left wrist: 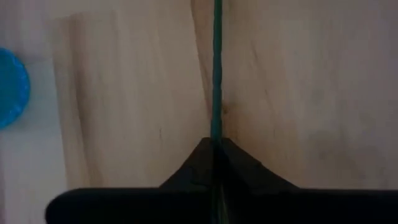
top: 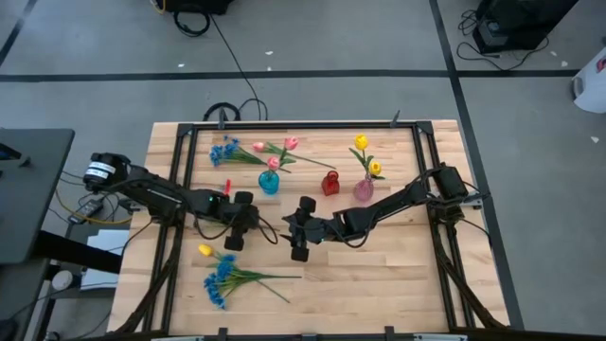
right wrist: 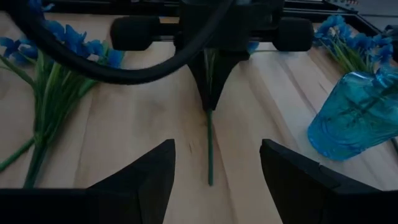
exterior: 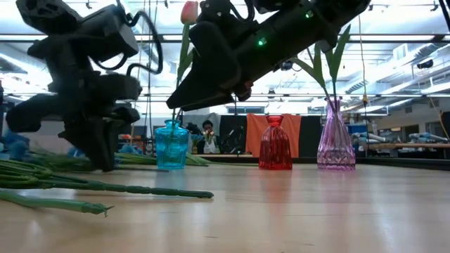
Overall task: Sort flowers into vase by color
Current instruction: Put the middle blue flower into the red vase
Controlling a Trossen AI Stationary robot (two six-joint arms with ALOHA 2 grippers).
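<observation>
Left pincer pinches a green stem, right pincer gaping opposite, blue vase beside.

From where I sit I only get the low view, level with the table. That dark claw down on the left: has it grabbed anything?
Observer: Yes. The left wrist view shows the left gripper shut on a thin green stem.
Operator: And the other claw?
Observer: In its own wrist view the right gripper is open and empty, facing the left one.
Operator: What are those green stalks lying in front of me?
Observer: Seen from above, they belong to a blue spray, and a yellow tulip lies beside it.
</observation>
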